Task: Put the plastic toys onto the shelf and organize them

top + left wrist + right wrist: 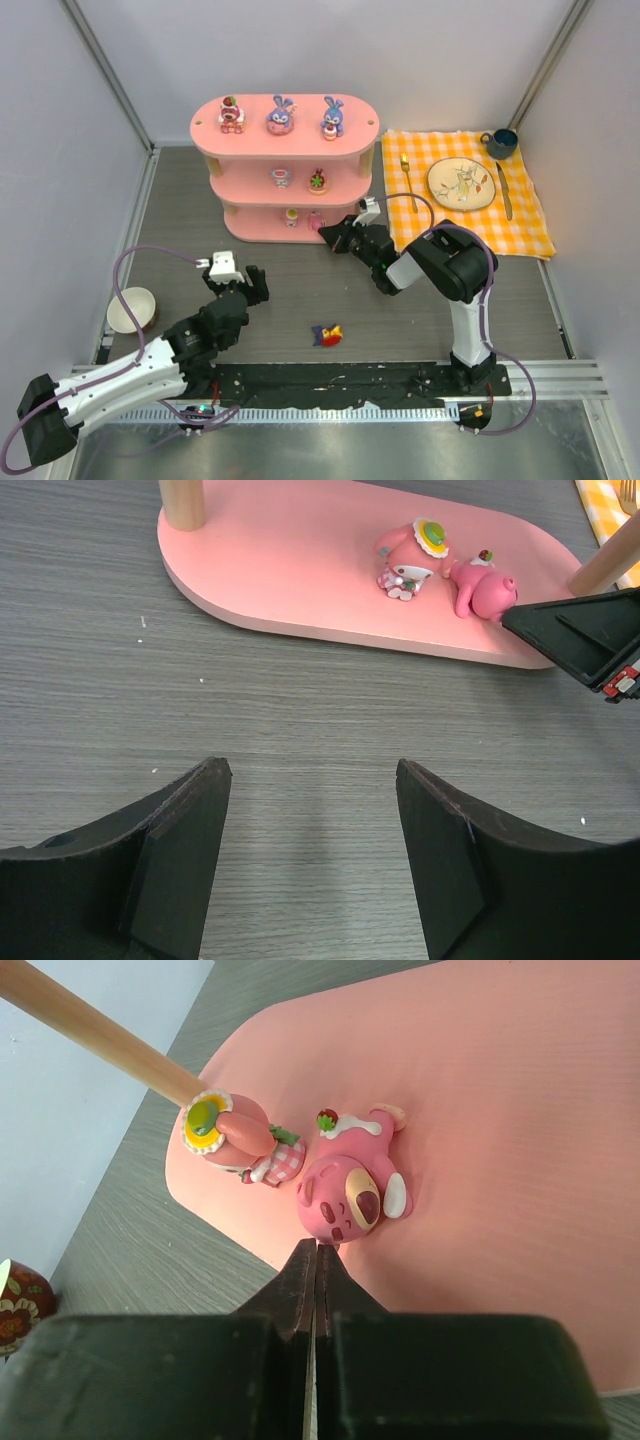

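— Where was everything?
— Seven toys (281, 116) stood on the shelf (205, 136); a red-yellow one (327, 334) lay on the table (300, 290) between the arms.
— And the claws?
— Empty, both. The right claw (315, 1252) was pinched shut just beside a toppled pink bear (345, 1192) (bottom board). The left claw (313, 780) hung partly open.

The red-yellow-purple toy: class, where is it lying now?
In the top view the red-yellow-purple toy lies on the table between the left arm and right arm, nearer their bases than the pink shelf.
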Motion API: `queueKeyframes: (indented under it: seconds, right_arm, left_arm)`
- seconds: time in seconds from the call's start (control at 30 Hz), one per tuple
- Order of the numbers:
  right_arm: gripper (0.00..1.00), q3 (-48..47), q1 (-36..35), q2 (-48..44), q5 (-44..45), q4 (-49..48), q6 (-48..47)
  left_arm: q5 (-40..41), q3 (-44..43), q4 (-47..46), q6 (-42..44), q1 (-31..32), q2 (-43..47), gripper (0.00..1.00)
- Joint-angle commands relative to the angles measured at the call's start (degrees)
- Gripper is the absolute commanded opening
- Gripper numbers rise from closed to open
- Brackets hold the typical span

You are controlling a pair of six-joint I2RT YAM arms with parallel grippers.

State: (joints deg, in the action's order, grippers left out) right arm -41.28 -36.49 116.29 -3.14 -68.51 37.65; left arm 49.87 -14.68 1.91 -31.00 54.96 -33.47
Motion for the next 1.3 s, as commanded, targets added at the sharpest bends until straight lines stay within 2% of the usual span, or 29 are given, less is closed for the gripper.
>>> queueKeyframes:
  seconds: [0.0,0.2,0.67,0.83,0.97,1.03,1.13,1.27]
  right_arm:
    - [0.01,-2.85,-0.95,0.25,-5.39,-0.92,-2.84]
    - [0.01,-2.14,-0.95,-0.18,-5.92,-1.27,-3.11]
    - [0.01,6.47,-0.95,-13.45,-0.65,-0.75,-6.09]
    - [0.02,8.05,-0.95,-16.44,2.96,1.36,-6.89]
    - [0.05,10.68,-0.95,-16.45,7.17,-1.44,-6.71]
    - [0.11,11.39,-0.95,-16.01,8.58,-2.24,-6.71]
    - [0.27,11.57,-0.95,-14.7,9.29,-3.29,-7.32]
    - [0.46,11.92,-1.21,-11.8,11.3,-9.68,-8.46]
  left_arm:
    - [0.41,0.09,-2.7,0.24,-0.47,0.51,0.71]
    - [0.41,0.0,-2.79,0.24,-0.55,0.34,0.71]
    - [0.58,-0.18,-2.0,0.33,-0.55,2.01,0.71]
    - [0.67,-0.26,-2.0,0.24,-0.55,2.71,0.71]
    - [0.85,-0.61,-0.33,0.42,-0.55,3.32,0.73]
    - [0.85,-0.62,0.28,0.42,-0.55,3.76,0.73]
    - [0.93,-0.88,1.16,0.51,-0.55,4.47,0.74]
    - [1.02,-1.06,2.13,1.21,-0.55,5.7,0.74]
